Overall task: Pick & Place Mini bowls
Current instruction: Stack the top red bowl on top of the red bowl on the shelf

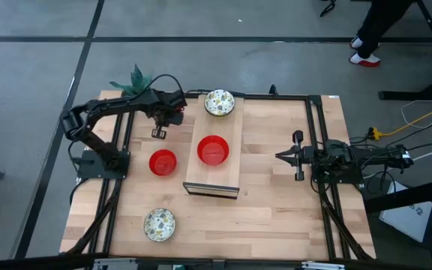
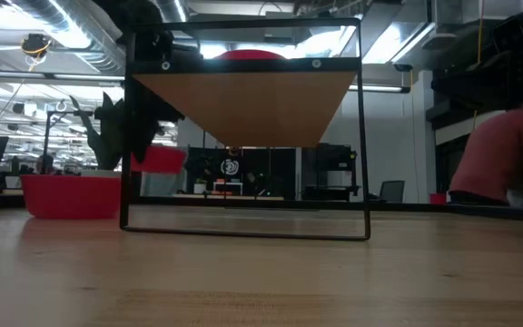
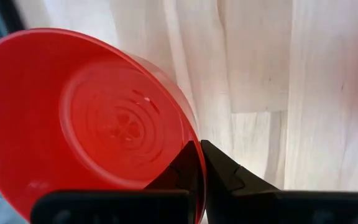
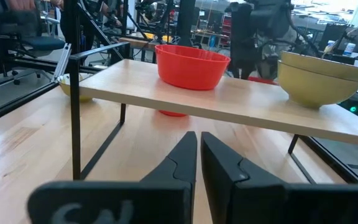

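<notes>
Your left pincer sits at the far left of the wooden surface, its fingers clamped on the rim of a glossy red mini bowl, which hangs tilted above the boards, as the left wrist view shows. Your right pincer waits at the right side of the surface, fingers together, holding nothing and facing the raised shelf. That low wooden shelf on a black wire frame carries a second glossy red mini bowl near its middle and a cream speckled mini bowl at its far end; from the right wrist view this looks like two speckled bowls nested, though you cannot be sure. A third red mini bowl rests on the surface just left of the shelf, and another cream speckled bowl lies near the front left. Judged step: carry, with the held bowl bound for the shelf. The next move calls for you to swing the left arm over the shelf, level the bowl, lower it onto a bare patch apart from the bowls there, then part the fingers.
</notes>
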Controlling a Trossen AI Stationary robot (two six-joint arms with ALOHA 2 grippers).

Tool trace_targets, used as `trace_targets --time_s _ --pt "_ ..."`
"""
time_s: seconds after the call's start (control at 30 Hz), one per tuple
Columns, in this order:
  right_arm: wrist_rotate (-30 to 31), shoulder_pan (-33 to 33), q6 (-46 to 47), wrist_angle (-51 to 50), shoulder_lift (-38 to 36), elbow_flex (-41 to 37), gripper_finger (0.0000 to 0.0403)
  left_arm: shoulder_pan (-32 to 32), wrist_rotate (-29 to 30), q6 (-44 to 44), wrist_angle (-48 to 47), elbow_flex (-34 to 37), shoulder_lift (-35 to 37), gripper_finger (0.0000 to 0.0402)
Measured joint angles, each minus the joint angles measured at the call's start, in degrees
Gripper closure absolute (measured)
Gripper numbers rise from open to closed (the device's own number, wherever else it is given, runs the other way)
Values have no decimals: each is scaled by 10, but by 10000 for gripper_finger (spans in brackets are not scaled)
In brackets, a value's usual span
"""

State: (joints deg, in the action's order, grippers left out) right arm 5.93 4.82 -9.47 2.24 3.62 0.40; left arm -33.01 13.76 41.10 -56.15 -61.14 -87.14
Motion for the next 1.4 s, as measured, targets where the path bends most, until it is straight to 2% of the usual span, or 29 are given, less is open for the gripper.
trace_targets --time_s 0.43,0.6,1.13,1.4 --pt "0 0 0 0 0 0 377 44 4 -44 -49 -16 56 399" --pt "0 0 0 0 0 0 377 70 27 -61 -61 -16 84 399" --pt "0 0 0 0 0 0 377 130 16 -101 -73 -18 176 399" --pt "0 0 0 0 0 0 377 160 -14 -110 -75 -91 179 399"
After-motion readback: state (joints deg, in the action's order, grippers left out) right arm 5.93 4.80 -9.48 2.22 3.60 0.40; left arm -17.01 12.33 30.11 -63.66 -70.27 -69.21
